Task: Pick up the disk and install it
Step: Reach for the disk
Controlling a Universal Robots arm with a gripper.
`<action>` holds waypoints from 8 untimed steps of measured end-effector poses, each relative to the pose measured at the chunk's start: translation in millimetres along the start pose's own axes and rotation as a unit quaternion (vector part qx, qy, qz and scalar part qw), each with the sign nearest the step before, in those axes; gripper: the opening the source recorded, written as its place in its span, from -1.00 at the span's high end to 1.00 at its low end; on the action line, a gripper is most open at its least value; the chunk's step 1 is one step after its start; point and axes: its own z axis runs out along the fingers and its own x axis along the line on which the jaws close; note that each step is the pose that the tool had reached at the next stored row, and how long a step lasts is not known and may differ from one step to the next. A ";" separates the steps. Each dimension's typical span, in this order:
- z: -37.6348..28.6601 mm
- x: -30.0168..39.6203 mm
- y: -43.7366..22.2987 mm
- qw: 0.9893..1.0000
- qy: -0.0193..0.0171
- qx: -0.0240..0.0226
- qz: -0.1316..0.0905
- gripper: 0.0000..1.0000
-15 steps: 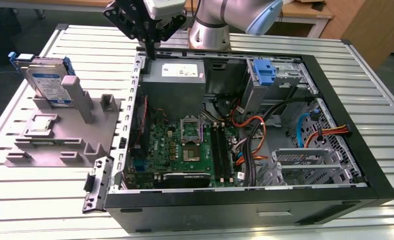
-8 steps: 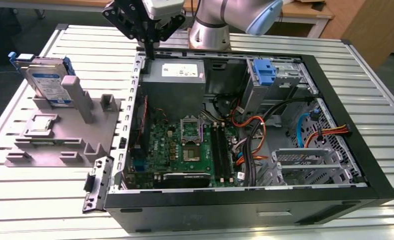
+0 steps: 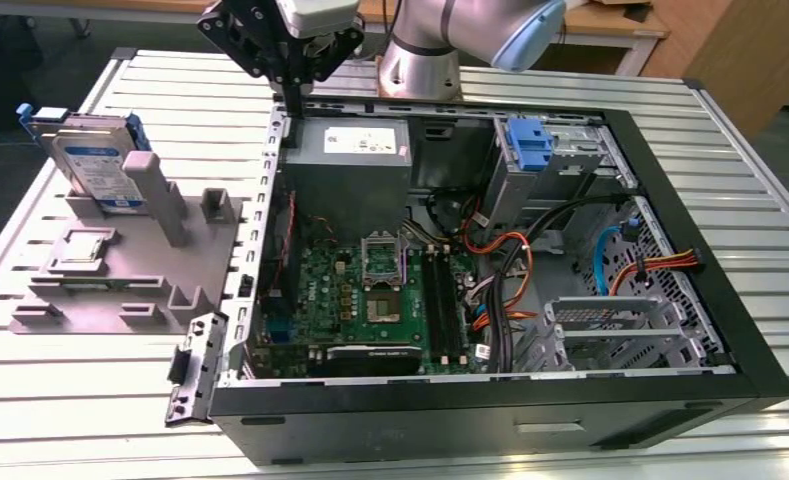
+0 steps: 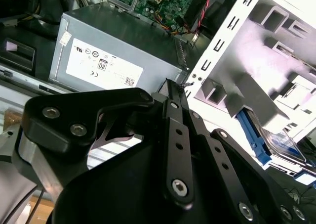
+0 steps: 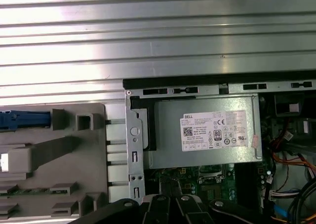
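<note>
The disk (image 3: 94,165) stands upright in a slot of a grey fixture (image 3: 127,285) at the exterior view's left. It is silver-grey with a white-and-blue label and a blue carrier. Its blue edge also shows in the second wrist view (image 4: 276,142) and in the first wrist view (image 5: 24,120). My gripper (image 3: 289,95) hangs above the back left corner of the open computer case (image 3: 501,400), to the disk's right and apart from it. Its black fingers (image 4: 173,115) are shut together with nothing between them. The gripper (image 5: 170,192) points down beside the power-supply box (image 5: 207,130).
The open case holds a motherboard (image 3: 367,290), a grey power-supply box (image 3: 354,150), loose cables (image 3: 514,270), a blue-fronted drive bay (image 3: 528,145) and a metal drive cage (image 3: 614,325). The fixture also carries grey posts (image 3: 161,200). All of it rests on a ribbed metal table (image 3: 47,380).
</note>
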 end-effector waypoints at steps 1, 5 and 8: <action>0.0 0.9 0.0 1.000 0.000 0.000 0.000 0.80; 0.0 2.3 -0.2 1.000 0.000 0.000 0.000 0.80; 0.0 2.6 -0.2 1.000 0.000 0.000 0.000 0.80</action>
